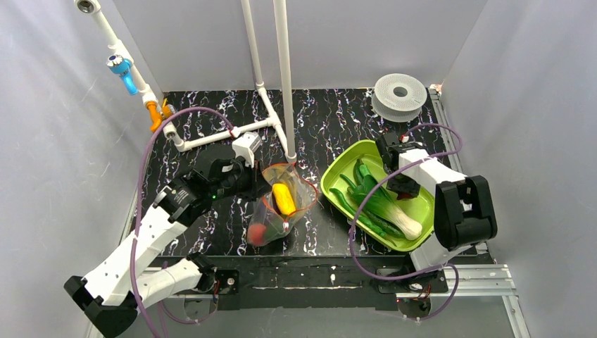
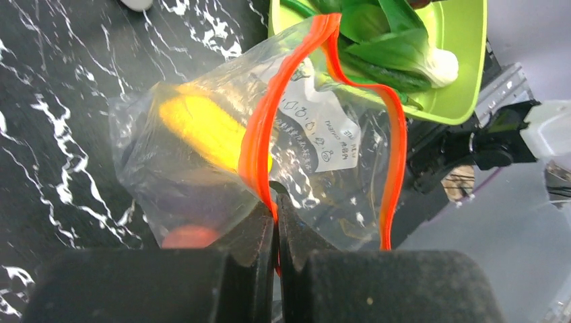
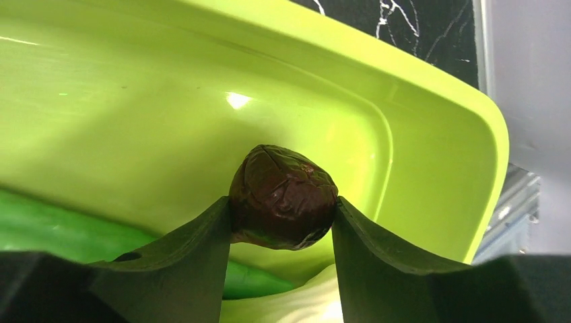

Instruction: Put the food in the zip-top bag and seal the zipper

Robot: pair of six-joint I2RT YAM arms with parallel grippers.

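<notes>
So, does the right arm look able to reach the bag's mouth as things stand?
Probably yes: the left gripper pinches the zipper, holding the zip-top bag open beside the tray, with nothing between it and the right gripper holding the round, dark red vegetable.

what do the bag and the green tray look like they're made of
The zip-top bag looks like thin clear plastic film: see-through, crinkled, glossy. The tray is probably hard moulded plastic: smooth lime-green, shiny highlight.

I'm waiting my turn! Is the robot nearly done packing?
About halfway. Yellow piece and tomato are in the zip-top bag, which the left jaws pinch open. The right jaws hold a round, dark red vegetable. Green vegetables lie in the tray; the zipper is unsealed.
</notes>
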